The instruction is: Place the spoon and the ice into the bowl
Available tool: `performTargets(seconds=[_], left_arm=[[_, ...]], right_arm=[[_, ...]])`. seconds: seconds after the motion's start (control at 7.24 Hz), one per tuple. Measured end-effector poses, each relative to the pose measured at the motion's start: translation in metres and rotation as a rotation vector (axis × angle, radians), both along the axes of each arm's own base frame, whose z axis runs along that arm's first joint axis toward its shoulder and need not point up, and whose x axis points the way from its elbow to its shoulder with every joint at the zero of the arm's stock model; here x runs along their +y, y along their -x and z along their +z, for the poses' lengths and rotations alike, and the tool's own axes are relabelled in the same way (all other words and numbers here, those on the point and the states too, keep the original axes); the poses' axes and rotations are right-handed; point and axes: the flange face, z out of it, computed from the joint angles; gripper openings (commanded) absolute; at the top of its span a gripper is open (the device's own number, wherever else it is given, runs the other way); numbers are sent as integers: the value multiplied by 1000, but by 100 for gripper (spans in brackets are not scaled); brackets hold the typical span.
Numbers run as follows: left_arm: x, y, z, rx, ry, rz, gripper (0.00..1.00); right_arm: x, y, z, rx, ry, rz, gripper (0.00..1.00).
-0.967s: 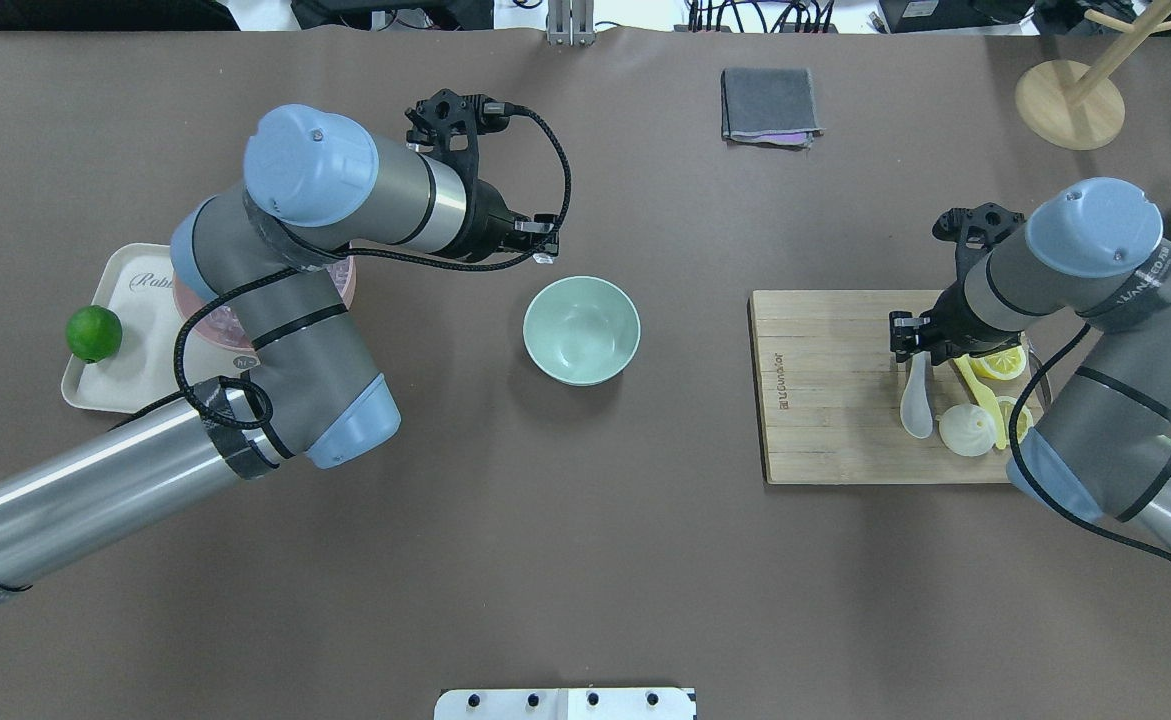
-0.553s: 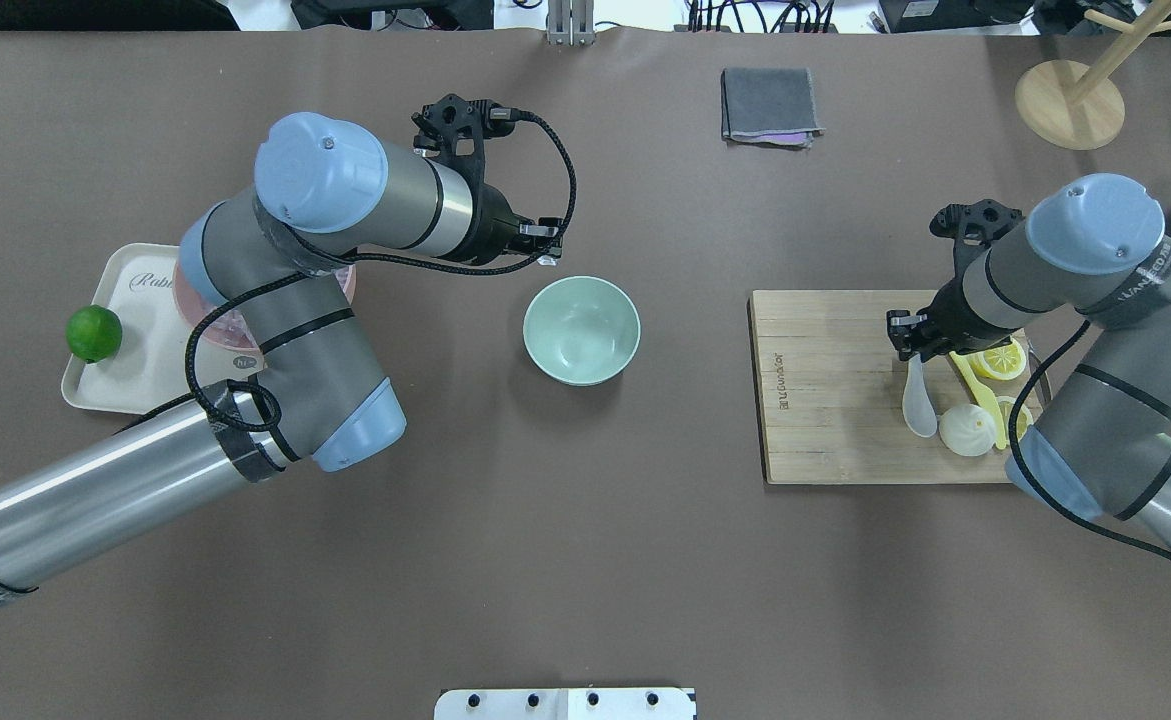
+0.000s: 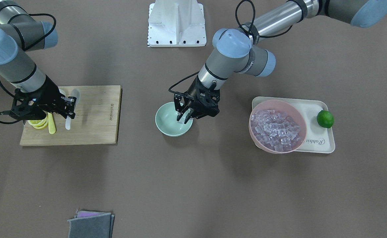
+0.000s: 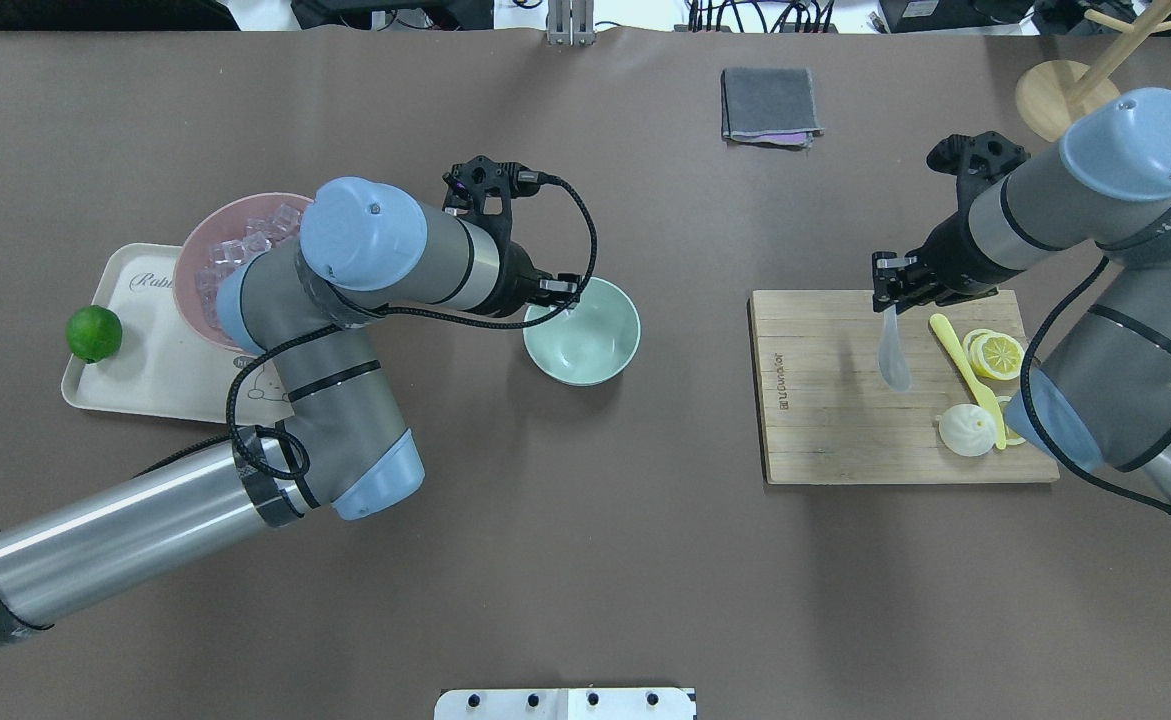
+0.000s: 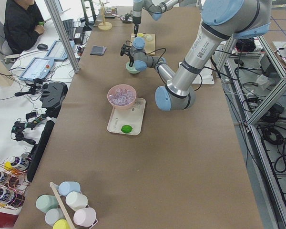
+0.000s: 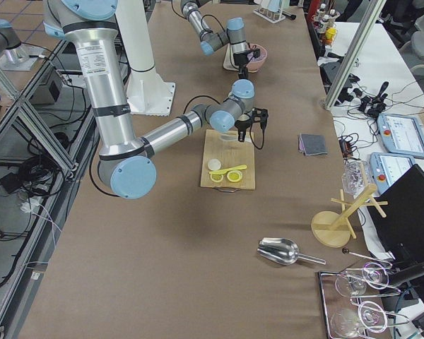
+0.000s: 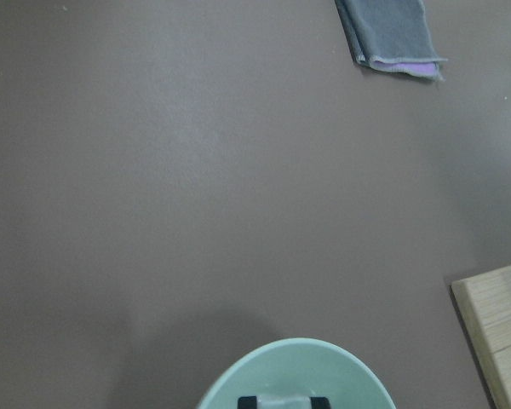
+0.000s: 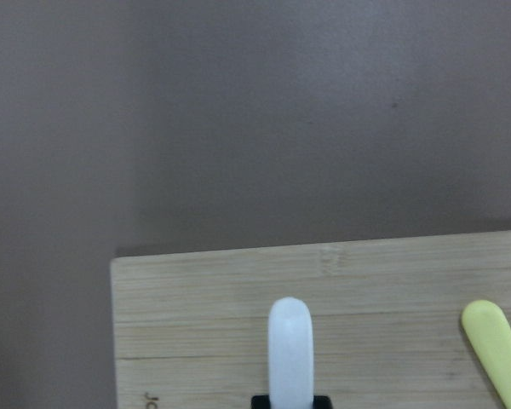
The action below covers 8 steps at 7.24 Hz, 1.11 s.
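The pale mint-green bowl (image 4: 595, 340) stands mid-table. My left gripper (image 4: 563, 293) hangs over the bowl's left rim, shut on one clear ice cube (image 7: 277, 401). From the front, that gripper (image 3: 184, 117) hangs above the bowl (image 3: 170, 127). Several more ice cubes fill a pink bowl (image 4: 230, 250). My right gripper (image 4: 889, 290) is shut on the white spoon (image 4: 893, 355) and holds it above the cutting board (image 4: 825, 420). The spoon's rounded end shows in the right wrist view (image 8: 289, 349).
The pink bowl sits on a cream tray (image 4: 135, 375) with a lime (image 4: 93, 333). On the board lie a yellow knife (image 4: 960, 360), lemon slices (image 4: 1000, 352) and a white bun (image 4: 965, 430). A grey cloth (image 4: 770, 105) and a wooden stand (image 4: 1070, 105) are at the far side.
My left arm has shifted a little and lowered the ice cube near the bowl's rim, uncovering more of the pink bowl. My right gripper has lifted the spoon off the board.
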Motion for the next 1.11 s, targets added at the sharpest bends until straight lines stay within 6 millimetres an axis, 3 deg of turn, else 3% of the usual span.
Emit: performTargets(seconds=[0.14, 0.41, 0.69, 0.83, 0.97, 1.11], left_arm=[[10, -9, 2, -4, 0, 9, 0], [22, -19, 3, -6, -1, 23, 96], [22, -18, -1, -7, -23, -13, 97], [19, -4, -4, 4, -35, -35, 98], [13, 29, -2, 21, -49, -66, 98], [-2, 79, 7, 31, -52, -99, 98]], right_arm=[[-7, 0, -15, -16, -5, 9, 0], [-18, 5, -42, -23, -3, 18, 0], [-22, 8, -55, -26, -4, 20, 0], [-23, 9, -59, -28, -8, 19, 0], [-23, 13, -63, -32, -12, 16, 0], [-20, 22, -72, -41, -12, 14, 0]])
